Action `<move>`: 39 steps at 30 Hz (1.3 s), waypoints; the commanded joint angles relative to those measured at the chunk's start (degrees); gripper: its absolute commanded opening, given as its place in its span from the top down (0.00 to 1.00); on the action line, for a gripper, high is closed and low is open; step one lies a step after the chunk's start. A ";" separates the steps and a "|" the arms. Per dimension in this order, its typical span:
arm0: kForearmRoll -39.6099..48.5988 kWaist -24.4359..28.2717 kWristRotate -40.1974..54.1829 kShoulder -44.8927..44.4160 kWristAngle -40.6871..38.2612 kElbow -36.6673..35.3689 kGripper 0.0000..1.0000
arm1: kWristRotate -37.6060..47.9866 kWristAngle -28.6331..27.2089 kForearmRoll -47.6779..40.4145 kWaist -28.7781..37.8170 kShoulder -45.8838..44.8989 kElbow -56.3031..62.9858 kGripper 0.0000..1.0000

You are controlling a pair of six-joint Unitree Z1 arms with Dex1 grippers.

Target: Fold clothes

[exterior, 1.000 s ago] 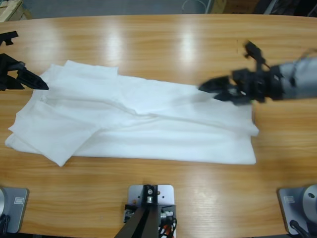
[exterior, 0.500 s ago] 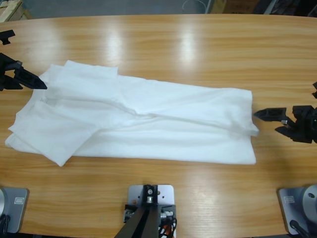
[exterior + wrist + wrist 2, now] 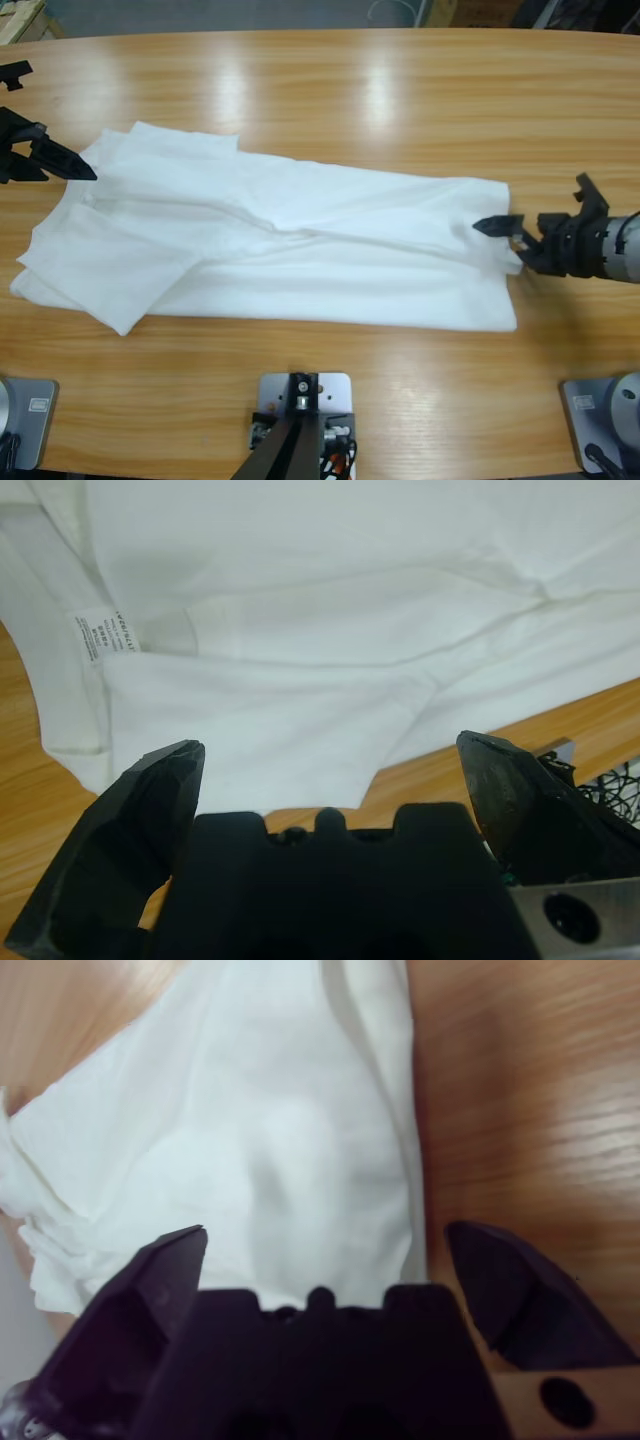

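Shirt (image 3: pixel 270 240) lies mid-table, partly folded lengthwise. Right gripper (image 3: pixel 510 238) at 3 o'clock edge, jaws spread, likely lining up grab. Left gripper (image 3: pixel 55 160) at 9 o'clock by collar, jaws apart, empty.

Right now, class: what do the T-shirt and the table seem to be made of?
T-shirt: soft, matte white woven or knitted cloth, likely cotton; it creases and folds limply. Table: wood or wood veneer with a glossy finish; grain lines show and lamps glare off it.
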 commanded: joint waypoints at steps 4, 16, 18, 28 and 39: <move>-0.78 0.33 0.00 3.07 -0.70 1.67 0.02 | 0.82 1.76 -5.22 0.74 5.56 3.89 0.19; -0.78 0.33 0.09 3.30 -0.66 1.51 0.02 | 2.40 4.18 -9.56 4.52 11.06 4.72 1.00; -0.78 0.33 0.09 3.31 -0.70 1.43 0.02 | 2.40 4.08 -9.56 4.52 10.94 4.77 1.00; -0.78 0.33 0.18 3.40 -0.70 1.39 0.02 | -1.96 7.86 -3.53 1.24 9.29 -0.19 1.00; -0.78 0.33 0.18 4.55 -0.70 1.07 0.02 | -18.27 10.62 18.84 -17.38 9.13 -18.22 1.00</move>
